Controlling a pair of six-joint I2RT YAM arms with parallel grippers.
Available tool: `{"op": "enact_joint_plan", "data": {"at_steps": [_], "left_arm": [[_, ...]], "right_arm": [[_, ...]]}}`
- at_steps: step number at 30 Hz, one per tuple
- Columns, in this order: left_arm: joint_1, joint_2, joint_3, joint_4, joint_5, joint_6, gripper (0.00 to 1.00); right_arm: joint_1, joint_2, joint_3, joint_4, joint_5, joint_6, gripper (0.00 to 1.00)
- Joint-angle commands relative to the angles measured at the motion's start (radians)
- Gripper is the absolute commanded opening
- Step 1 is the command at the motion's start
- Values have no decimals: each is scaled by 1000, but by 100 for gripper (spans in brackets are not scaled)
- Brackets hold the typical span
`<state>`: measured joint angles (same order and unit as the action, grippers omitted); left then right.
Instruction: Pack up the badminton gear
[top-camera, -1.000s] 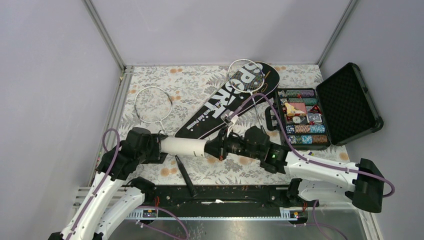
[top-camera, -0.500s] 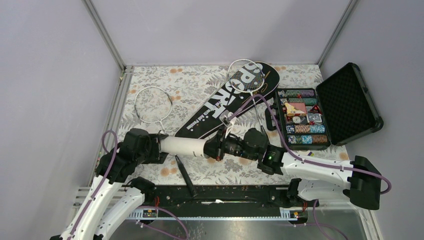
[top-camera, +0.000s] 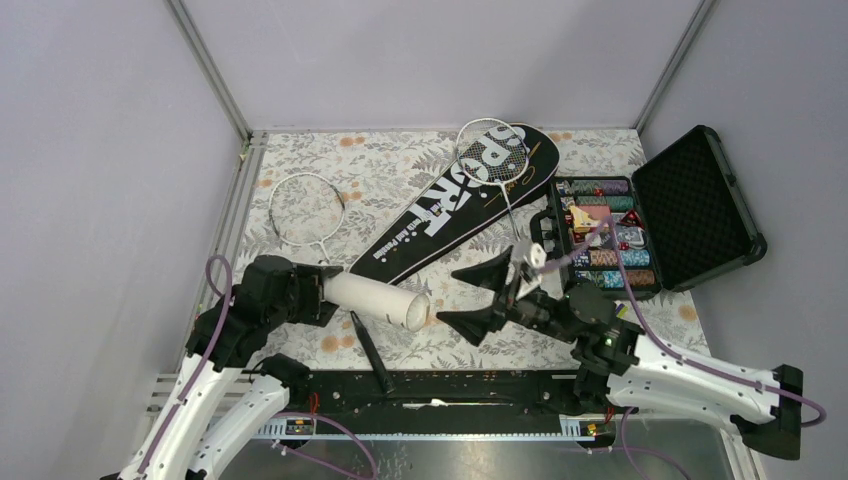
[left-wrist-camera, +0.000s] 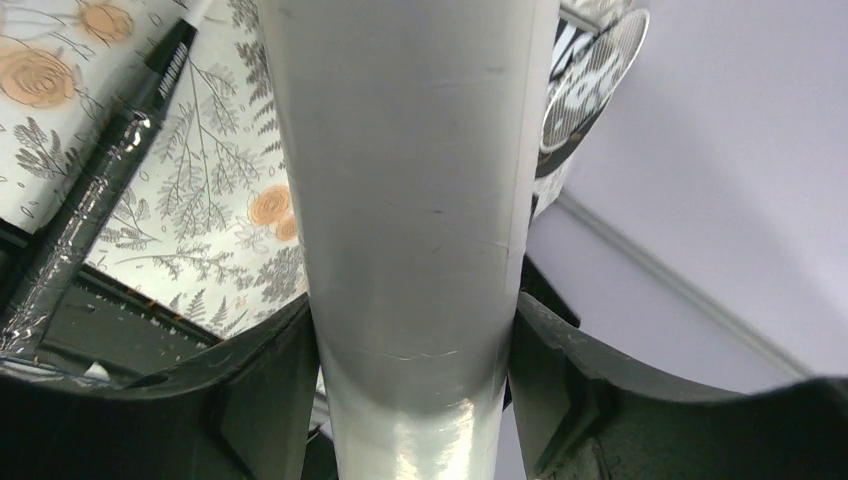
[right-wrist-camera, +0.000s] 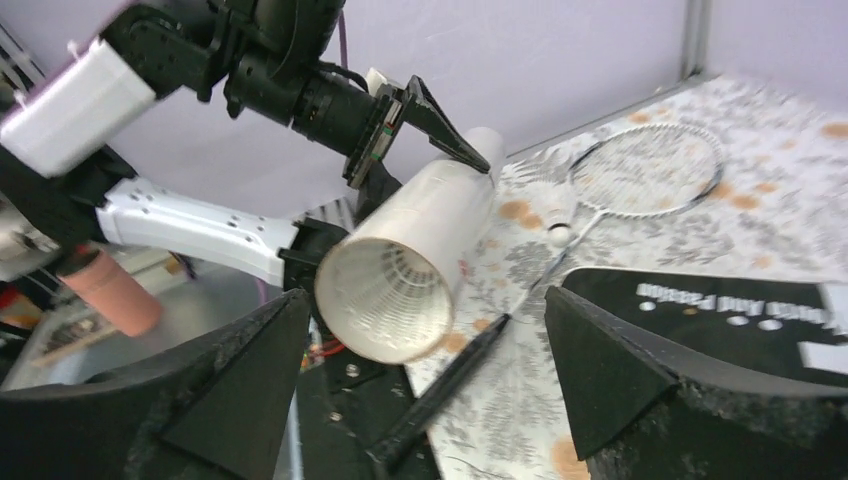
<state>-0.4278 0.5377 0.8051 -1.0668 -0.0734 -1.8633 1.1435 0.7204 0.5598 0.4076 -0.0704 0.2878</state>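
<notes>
Your right pincer (top-camera: 450, 297) pulled back from the white tube (top-camera: 380, 300), jaws wide; your left pincer (top-camera: 325, 292) held it lengthwise, open end pointing right.

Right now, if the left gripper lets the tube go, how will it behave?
Probably rolls: the tube is a smooth round cylinder held sideways. Likely light, being hollow with thin walls. Its glossy wrap may slip in the left gripper.

place: lab robot cell | evidence: plain panel walls (top-camera: 450, 60), aluminium frame (top-camera: 205, 65)
</notes>
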Motion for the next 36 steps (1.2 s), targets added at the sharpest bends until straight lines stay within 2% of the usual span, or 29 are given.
{"op": "enact_joint_plan", "data": {"at_steps": [1, 4, 8, 14, 16, 18, 23, 30, 33, 36], "left_arm": [[-2, 39, 55, 157, 184, 151, 24], [-1, 85, 89, 175, 267, 267, 24], [-2, 120, 102, 182, 373, 396, 26], [-3, 190, 114, 228, 565, 581, 26], [-6, 197, 105, 263, 629, 625, 27], [-8, 195, 98, 288, 676, 671, 29], [-9, 188, 107, 286, 795, 827, 34], [-14, 250, 87, 127, 946, 985, 32], [-15, 236, 47, 126, 1010, 965, 33], [-19, 219, 53, 118, 1033, 954, 33]], "right_arm": [[2, -155, -69, -60, -26, -317, 94], [2, -242, -128, -27, -88, -524, 91], [2, -279, -151, -25, -151, -772, 95], [3, -204, -115, -43, -255, -1029, 97], [3, -133, -49, -115, -277, -1101, 96], [3, -72, -16, -137, -261, -1136, 95], [0, 52, -16, 13, -205, -1179, 98], [-5, 244, 35, 109, -195, -1269, 96], [-5, 316, 89, 71, -193, -1332, 94], [-6, 378, 98, 101, -221, -1344, 95]]}}
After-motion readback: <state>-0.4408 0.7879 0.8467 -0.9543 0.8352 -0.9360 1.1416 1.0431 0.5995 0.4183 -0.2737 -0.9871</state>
